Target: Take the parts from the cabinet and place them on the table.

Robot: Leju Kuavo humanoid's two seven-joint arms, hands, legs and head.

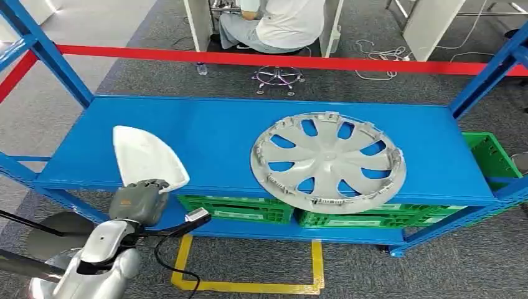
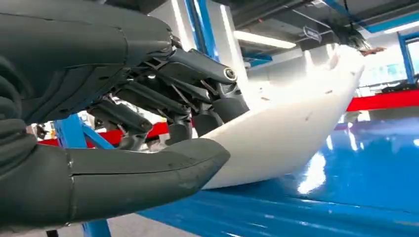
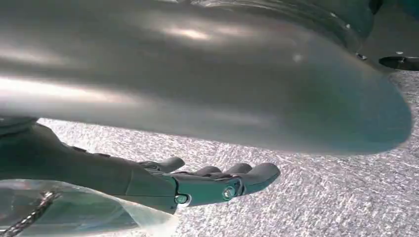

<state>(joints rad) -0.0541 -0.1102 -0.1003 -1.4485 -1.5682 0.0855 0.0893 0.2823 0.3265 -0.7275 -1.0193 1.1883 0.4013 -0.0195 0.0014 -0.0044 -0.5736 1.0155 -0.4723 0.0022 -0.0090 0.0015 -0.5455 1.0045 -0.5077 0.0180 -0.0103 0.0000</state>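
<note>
Head view: left hand (image 1: 142,198) grips white part (image 1: 146,156).

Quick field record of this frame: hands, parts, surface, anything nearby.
left hand: grips the near end of the white part, thumb under, fingers over
white part: curved shell, low over or on the blue shelf, at its left front
right hand: hangs over grey carpet, fingers apart, holds nothing
hubcap: grey, lies flat on the shelf right of centre, apart from the white part
green crates: on the level below
person: seated beyond the red bar
</note>
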